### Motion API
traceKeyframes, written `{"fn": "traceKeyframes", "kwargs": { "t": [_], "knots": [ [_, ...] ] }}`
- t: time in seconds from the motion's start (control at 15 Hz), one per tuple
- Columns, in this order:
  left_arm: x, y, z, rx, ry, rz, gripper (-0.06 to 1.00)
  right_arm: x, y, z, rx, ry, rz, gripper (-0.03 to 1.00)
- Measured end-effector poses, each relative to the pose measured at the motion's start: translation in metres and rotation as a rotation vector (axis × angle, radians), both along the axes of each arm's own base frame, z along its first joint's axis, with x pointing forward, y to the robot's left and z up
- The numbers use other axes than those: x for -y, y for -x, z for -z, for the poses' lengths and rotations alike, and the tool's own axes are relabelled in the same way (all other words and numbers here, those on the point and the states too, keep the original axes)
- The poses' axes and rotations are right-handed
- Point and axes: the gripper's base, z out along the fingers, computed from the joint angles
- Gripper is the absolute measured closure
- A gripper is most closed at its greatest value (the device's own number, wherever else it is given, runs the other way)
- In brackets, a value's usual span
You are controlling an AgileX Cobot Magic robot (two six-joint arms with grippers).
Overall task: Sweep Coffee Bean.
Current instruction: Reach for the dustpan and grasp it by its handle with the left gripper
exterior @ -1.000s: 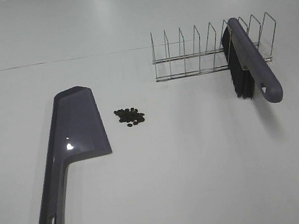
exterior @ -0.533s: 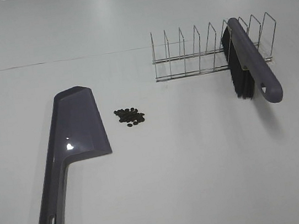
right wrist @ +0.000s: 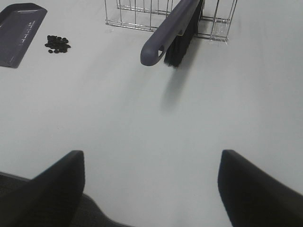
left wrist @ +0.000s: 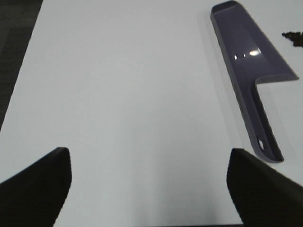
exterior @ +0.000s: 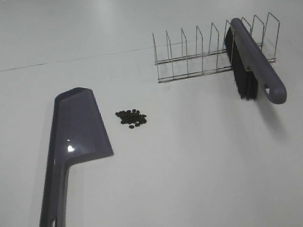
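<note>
A small cluster of dark coffee beans lies on the white table, just right of a purple dustpan lying flat with its handle toward the front. A purple brush with black bristles rests in a wire rack at the back right, handle sticking forward. The beans also show in the right wrist view, as does the brush. The dustpan shows in the left wrist view. My left gripper and right gripper are open and empty, both over bare table near its front edge, out of the exterior view.
The white table has a thin seam line across its back part. Dark floor shows past the table's edges in the left wrist view.
</note>
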Motion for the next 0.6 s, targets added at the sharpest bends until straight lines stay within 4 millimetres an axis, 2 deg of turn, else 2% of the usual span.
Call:
{"fn": "traceKeyframes", "kwargs": {
  "t": [0.33,0.6],
  "knots": [
    [0.005,-0.044,0.019,-0.296,-0.036,0.000,0.13,0.000,0.000,0.000,0.000,0.000,0.000,0.29],
    [0.008,-0.066,0.036,-0.470,-0.057,-0.001,0.13,0.000,0.000,0.000,0.000,-0.001,0.001,0.29]
  ]
}}
